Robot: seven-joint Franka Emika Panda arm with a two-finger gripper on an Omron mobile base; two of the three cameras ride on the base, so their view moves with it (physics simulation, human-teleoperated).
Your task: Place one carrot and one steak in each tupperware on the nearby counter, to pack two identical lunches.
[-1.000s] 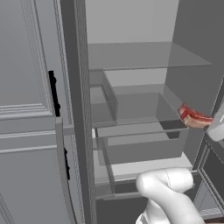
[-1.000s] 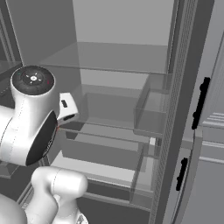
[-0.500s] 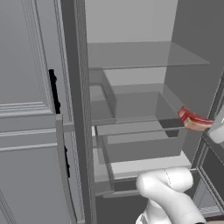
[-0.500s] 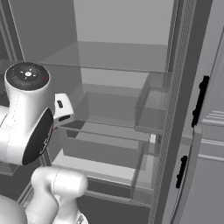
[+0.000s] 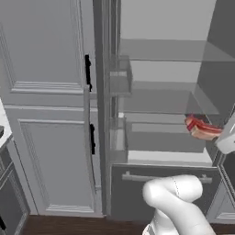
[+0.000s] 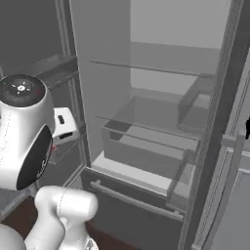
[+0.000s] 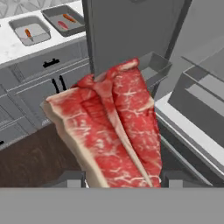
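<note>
The gripper gripped a steak between its jaws. On the far counter, two tupperware each held a carrot; one also held a steak.

Raw steak looks moist and marbled, red flesh streaked with pale fat. Fridge shelves appear as smooth, translucent glass or clear plastic. Two tupperware trays look matt grey plastic. The counter is white, faintly veined stone. Dark wooden floor below
</note>
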